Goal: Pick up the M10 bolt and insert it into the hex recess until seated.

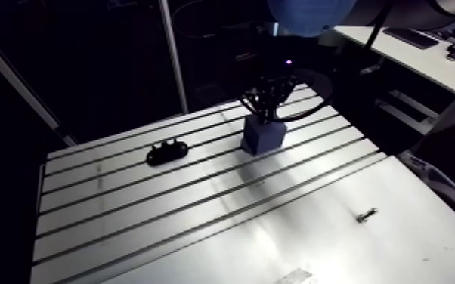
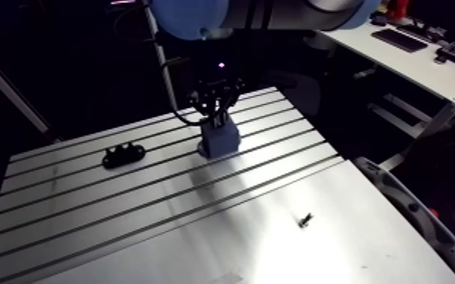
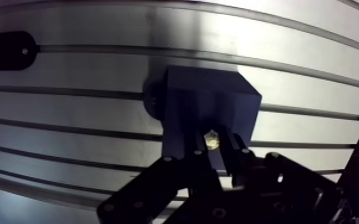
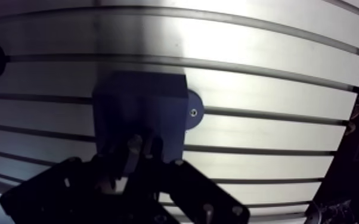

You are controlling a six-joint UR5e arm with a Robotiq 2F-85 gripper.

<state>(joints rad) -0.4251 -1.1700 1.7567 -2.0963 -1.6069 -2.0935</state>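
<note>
Reading from the left, the arm view records a low black fixture [image 1: 167, 152] lying across the slots of the table [image 1: 125, 226], well apart from everything else; the wrist view catches only its rounded end, off to one side of the gripper. Near the middle stands a blue block [image 1: 263, 136], upright on the slotted surface, with the gripper [image 3: 216, 149] directly above it. In the arm view the tool is a dark mass over the block and its hold cannot be read there. The wrist view settles the point: the two fingers [image 3: 237, 149] sit close together with only a narrow gap, and a small pale metal end, the bolt [image 3: 212, 140], is clamped in that gap. The bolt stands over the middle of the block's top face, close to it. Whether it touches the block or has entered a recess cannot be told, since the fingers cover that part. The wrist view also shows a round foot [image 4: 192, 112] at the block's base, carrying a screw and resting on the table, a detail lost in the arm view. Further right, on the plain unslotted plate, the arm view alone shows a small loose fastener [image 1: 366, 215] lying on its side, well apart from block and gripper.
</note>
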